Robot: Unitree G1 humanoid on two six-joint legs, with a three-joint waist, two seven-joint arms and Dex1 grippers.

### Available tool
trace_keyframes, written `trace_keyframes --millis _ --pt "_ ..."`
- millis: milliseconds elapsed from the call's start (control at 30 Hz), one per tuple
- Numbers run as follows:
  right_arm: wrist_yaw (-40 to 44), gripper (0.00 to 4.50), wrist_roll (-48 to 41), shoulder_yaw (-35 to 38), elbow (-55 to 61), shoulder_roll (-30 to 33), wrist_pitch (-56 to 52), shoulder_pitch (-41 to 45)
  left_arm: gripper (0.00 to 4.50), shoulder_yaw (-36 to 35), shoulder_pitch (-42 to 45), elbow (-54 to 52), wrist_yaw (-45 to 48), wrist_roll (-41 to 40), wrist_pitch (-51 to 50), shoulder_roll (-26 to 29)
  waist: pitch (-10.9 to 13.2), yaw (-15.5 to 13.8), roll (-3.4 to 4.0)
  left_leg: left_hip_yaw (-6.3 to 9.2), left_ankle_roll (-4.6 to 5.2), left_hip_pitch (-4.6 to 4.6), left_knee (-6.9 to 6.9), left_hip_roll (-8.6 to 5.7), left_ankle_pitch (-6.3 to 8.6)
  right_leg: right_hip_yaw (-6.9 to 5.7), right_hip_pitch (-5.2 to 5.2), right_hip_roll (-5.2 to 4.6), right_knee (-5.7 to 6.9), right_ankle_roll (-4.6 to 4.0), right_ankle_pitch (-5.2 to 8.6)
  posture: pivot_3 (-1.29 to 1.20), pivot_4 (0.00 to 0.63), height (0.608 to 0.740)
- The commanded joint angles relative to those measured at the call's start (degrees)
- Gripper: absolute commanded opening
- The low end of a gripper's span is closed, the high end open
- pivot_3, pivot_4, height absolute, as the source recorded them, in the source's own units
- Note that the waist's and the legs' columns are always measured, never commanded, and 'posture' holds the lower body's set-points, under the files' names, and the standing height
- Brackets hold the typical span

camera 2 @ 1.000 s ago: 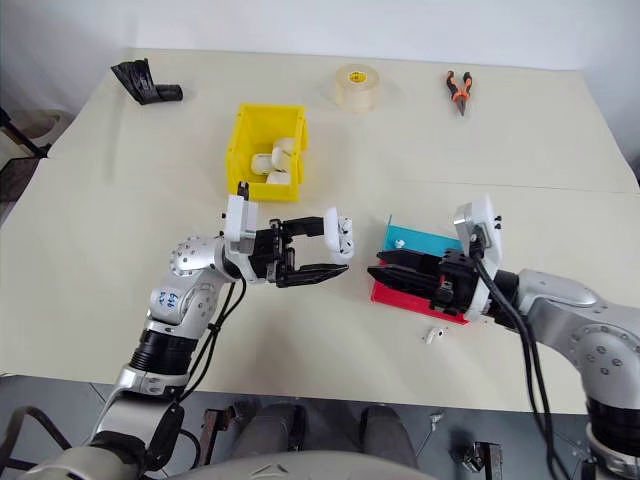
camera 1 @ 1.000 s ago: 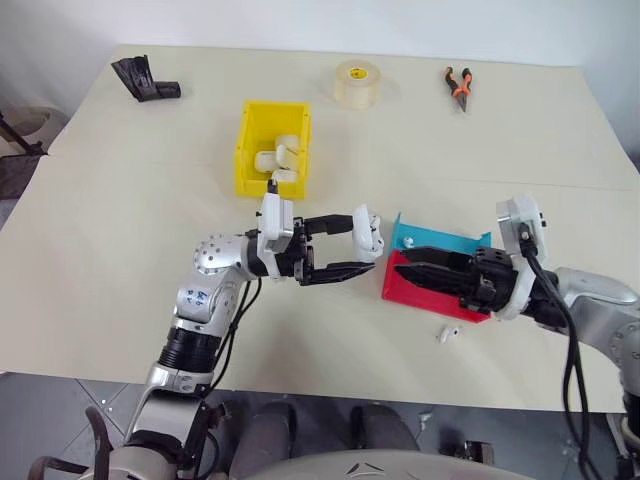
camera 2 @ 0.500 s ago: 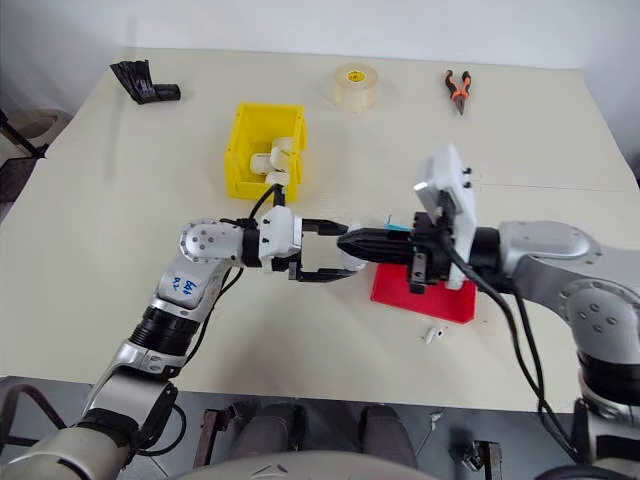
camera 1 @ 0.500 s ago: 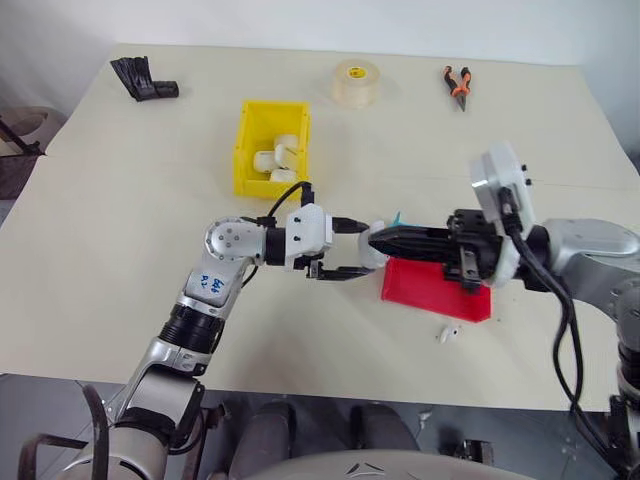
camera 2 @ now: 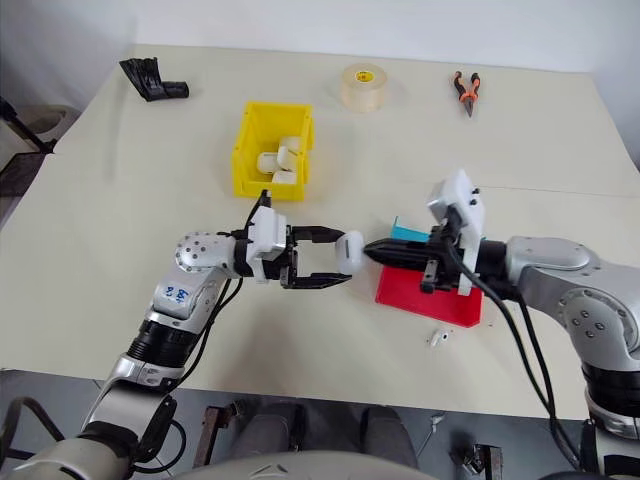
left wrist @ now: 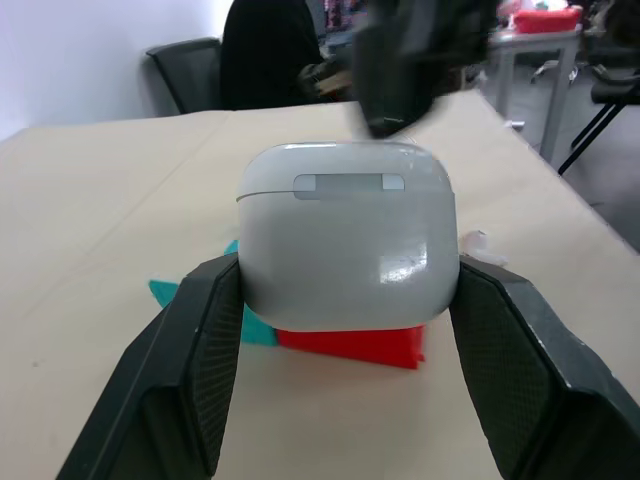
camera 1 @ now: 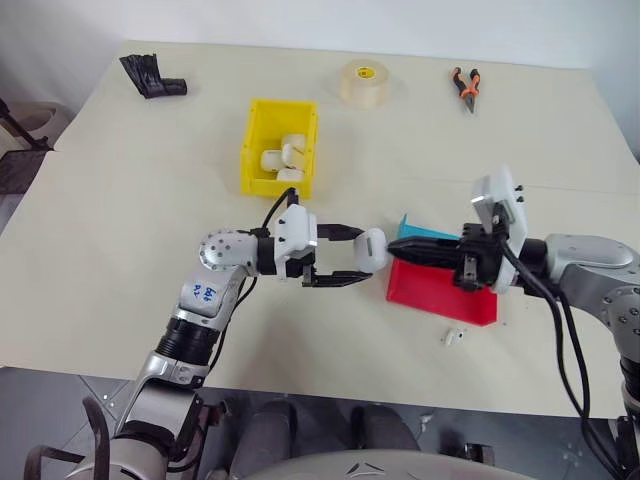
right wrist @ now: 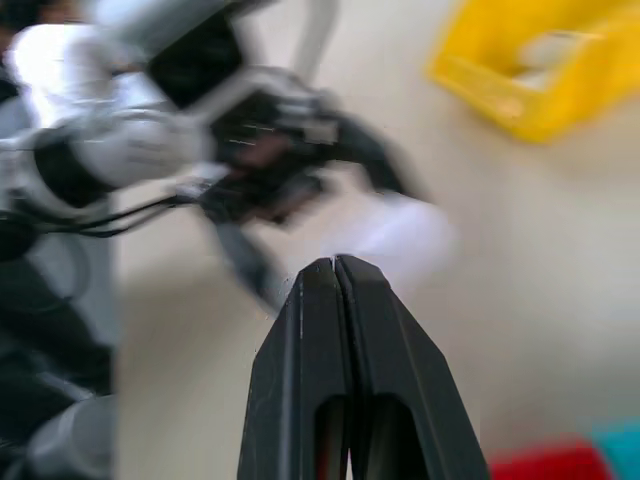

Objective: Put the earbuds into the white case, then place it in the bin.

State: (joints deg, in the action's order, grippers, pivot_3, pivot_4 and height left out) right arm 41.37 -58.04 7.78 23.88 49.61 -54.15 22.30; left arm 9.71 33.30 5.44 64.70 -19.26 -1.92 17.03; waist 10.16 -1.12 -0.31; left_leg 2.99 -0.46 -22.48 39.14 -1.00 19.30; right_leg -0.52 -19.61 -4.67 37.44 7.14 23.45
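Observation:
My left gripper [camera 1: 360,256] is shut on the white case [left wrist: 345,245] and holds it above the table, pointing right. The case's lid is closed. My right gripper [camera 1: 396,248] is shut with nothing in it. Its tips [right wrist: 333,266] are right at the side of the case [camera 1: 372,247]; I cannot tell whether they touch it. One small white earbud [camera 1: 452,338] lies on the table by the front edge of the red tray. The yellow bin [camera 1: 254,150] stands farther back on the left and holds several white cases.
A shallow red tray [camera 1: 440,298] lies under my right gripper, with a blue tray [camera 1: 418,228] behind it. At the far edge are a roll of tape [camera 1: 364,82], orange-handled pliers [camera 1: 467,85] and a black object [camera 1: 152,78].
My right gripper was open over the red tray; it has shut and swung left, up to the case. The left gripper still holds the case in about the same place.

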Motion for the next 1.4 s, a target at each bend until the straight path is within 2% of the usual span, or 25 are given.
trace_keyframes --millis 33,100,200,367,567,633,767,967,1133,1300,1400 --pt "1.4 0.05 3.5 4.3 -0.1 -2.4 7.5 -3.1 2.75 -3.7 -0.5 -3.5 1.0 -6.0 -0.1 -0.3 0.0 -0.1 0.00 0.00 0.00 0.00 0.00 0.00 0.00 0.01 0.00 0.00 -0.01 0.00 0.00 0.00 0.150 0.740" --pt "0.3 0.05 5.7 5.8 -0.2 -5.0 11.6 -4.1 2.75 -5.2 -1.1 -3.5 -0.4 -7.2 -0.8 -0.7 0.0 -0.1 0.01 -0.01 -0.01 0.01 0.01 0.03 -0.01 0.00 0.01 0.01 0.00 0.00 0.00 0.00 0.150 0.740" --pt "-0.6 0.58 6.5 8.8 1.6 -8.2 15.6 -6.4 2.75 -8.4 -2.4 -4.5 -5.3 -8.6 -1.7 -1.9 0.0 -0.1 0.00 -0.12 -0.01 0.04 0.01 0.02 -0.01 -0.11 0.00 0.08 0.03 0.01 0.00 0.00 0.150 0.740" --pt "-3.2 2.30 12.0 11.0 3.7 -11.8 22.9 -10.8 2.75 -11.5 -5.1 -6.9 -13.6 -7.2 -1.3 -3.2 0.0 -0.1 0.00 -0.08 0.00 0.07 0.01 0.01 -0.01 -0.12 0.01 0.07 0.08 0.02 -0.01 0.00 0.150 0.740" --pt "-3.2 4.39 18.3 11.0 5.8 -12.1 29.8 -13.0 2.75 -16.0 -3.2 -5.4 -33.5 -0.8 -2.2 -6.1 0.0 -0.2 0.00 -0.09 0.01 0.08 0.01 -0.02 -0.02 -0.13 0.00 0.09 0.08 0.05 -0.03 0.00 0.150 0.740" --pt "-0.8 4.45 21.0 9.7 6.3 -10.6 31.9 -14.6 2.75 -16.8 -1.6 -3.2 -39.8 2.3 -2.9 -6.3 0.0 -0.2 0.00 -0.09 0.01 0.09 0.01 -0.03 -0.02 -0.14 0.01 0.09 0.08 0.06 -0.03 0.00 0.150 0.740" --pt "0.5 4.45 21.9 8.8 7.1 -9.6 32.7 -15.1 2.75 -17.6 5.3 5.2 -46.1 6.0 -1.8 -6.1 0.0 -0.3 -0.01 -0.10 0.02 0.10 0.01 -0.09 -0.03 -0.17 0.00 0.09 0.12 0.08 -0.04 0.00 0.150 0.740" --pt "-0.3 4.45 22.1 8.0 7.8 -9.3 31.0 -14.2 2.75 -17.5 18.9 28.3 -47.7 9.6 -0.1 -4.1 0.0 -0.3 -0.03 -0.07 0.02 0.09 0.00 -0.17 -0.05 -0.32 -0.03 0.05 0.17 0.10 -0.05 0.00 0.150 0.740" --pt "-1.3 4.45 21.7 7.6 8.8 -9.5 29.7 -13.0 2.75 -17.6 23.2 38.0 -46.9 10.2 -0.3 -3.9 0.0 0.1 -0.06 -0.10 0.03 0.09 -0.05 -0.22 -0.04 -0.43 -0.17 -0.01 0.31 0.11 -0.06 0.00 0.150 0.740" --pt "-1.8 4.50 21.7 7.8 9.0 -9.8 29.5 -12.5 4.43 -17.0 23.0 37.8 -46.2 10.9 -0.4 -4.2 0.0 0.1 -0.07 -0.09 0.02 0.08 -0.03 -0.19 -0.05 -0.48 -0.21 -0.02 0.40 0.11 -0.06 0.00 0.150 0.740" --pt "-0.1 4.50 22.2 7.5 8.4 -8.9 29.8 -12.6 4.47 -16.5 20.8 31.7 -39.0 7.7 -0.4 -4.6 0.0 0.1 -0.07 -0.09 0.01 0.08 -0.01 -0.19 -0.06 -0.48 -0.22 -0.03 0.40 0.11 -0.06 0.00 0.150 0.740"
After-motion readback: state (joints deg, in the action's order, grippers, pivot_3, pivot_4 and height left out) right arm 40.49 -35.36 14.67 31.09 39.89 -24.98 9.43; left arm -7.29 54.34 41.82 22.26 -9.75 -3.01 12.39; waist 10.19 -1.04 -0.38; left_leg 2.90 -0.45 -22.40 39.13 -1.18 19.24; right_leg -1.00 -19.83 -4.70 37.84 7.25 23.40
